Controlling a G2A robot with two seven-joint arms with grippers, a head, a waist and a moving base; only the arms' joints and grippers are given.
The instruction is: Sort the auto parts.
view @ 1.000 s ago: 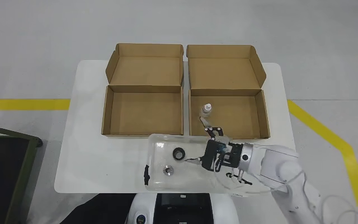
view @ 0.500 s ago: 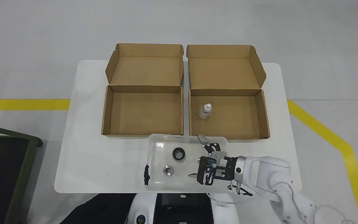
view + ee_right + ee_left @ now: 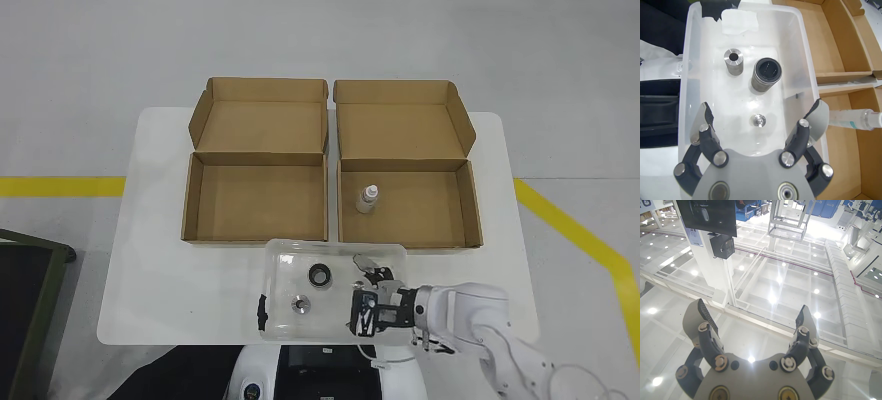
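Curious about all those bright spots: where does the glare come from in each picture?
Left wrist view: the left gripper faces ceiling lamps that flare into starbursts. Right wrist view: the clear bin mirrors lamps as white patches near the small metal part. Top view: even light, soft shadows inside the cardboard boxes.

Top camera sat high above the surface (image 3: 150, 280), facing straight down and taking in the bin (image 3: 285, 250) and both boxes (image 3: 255, 200). Right wrist camera looked closely down past the right claw (image 3: 762, 104) into the same bin, catching the box edges. Left wrist camera faced the ceiling (image 3: 780, 275) beyond the left claw (image 3: 752, 304).
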